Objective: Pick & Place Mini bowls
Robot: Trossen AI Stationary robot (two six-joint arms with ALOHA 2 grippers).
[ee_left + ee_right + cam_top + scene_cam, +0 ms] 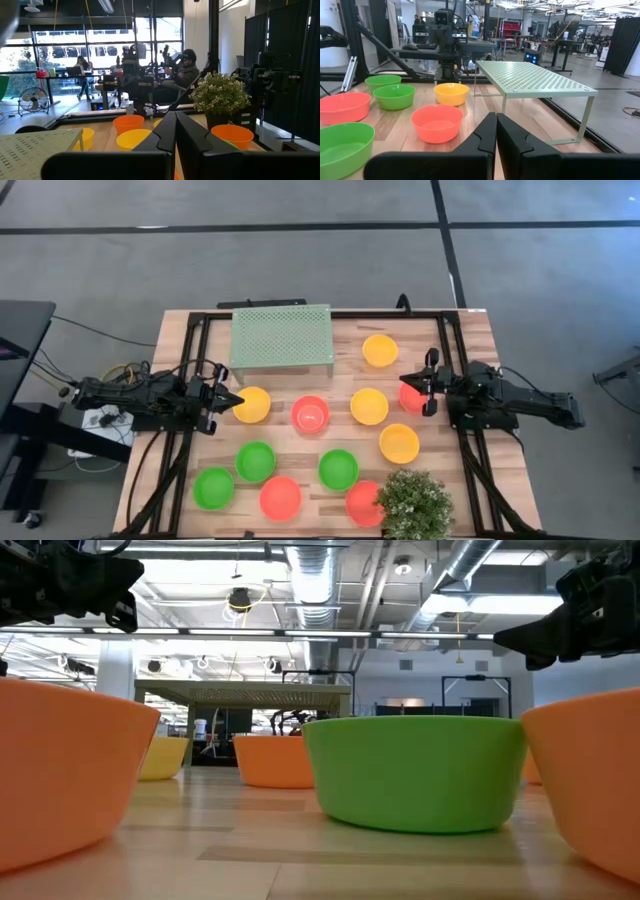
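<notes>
Mini bowls in yellow, red and green stand upright on the wooden table, among them a yellow one point(251, 405), a red one point(310, 414), a yellow one point(369, 406) and a green one point(255, 461). My left gripper point(234, 400) hovers shut at the left rim of the yellow bowl, pointing right; its closed fingers point(167, 131) show in the left wrist view. My right gripper point(405, 387) hovers shut over a partly hidden red bowl point(411, 398), pointing left; its closed fingers point(489, 131) face a red bowl point(437, 122). In the low view both arms hang high above a green bowl point(415, 770).
A pale green perforated stand point(281, 337) sits on its legs at the far middle of the table. A bushy plant point(413, 505) stands at the near right edge beside a red bowl point(362, 502). Black frame rails point(452, 360) run along both sides. People sit in the room beyond.
</notes>
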